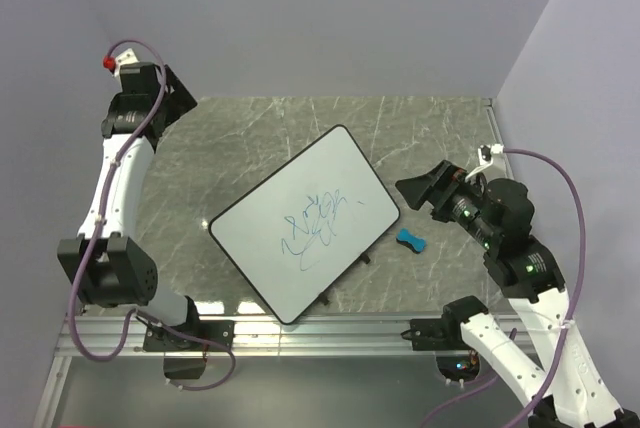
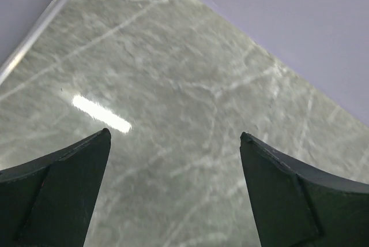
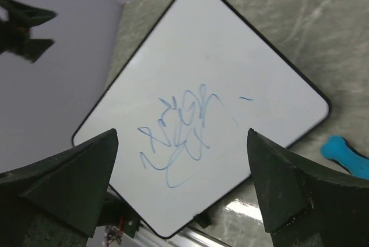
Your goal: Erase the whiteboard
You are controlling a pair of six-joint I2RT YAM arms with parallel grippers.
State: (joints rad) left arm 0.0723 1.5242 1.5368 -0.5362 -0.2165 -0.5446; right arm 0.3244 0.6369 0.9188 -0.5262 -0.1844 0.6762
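Blue-scribbled whiteboard (image 1: 340, 173) lies just left of the right pincer (image 3: 182, 131), spread wide; left pincer (image 2: 174, 136) likewise spread, empty.

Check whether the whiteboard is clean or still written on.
Still written on: blue scribbles sit near the middle of the whiteboard.

White arms (image 1: 120, 173), black claws (image 3: 182, 133), purple cables (image 1: 565, 188)
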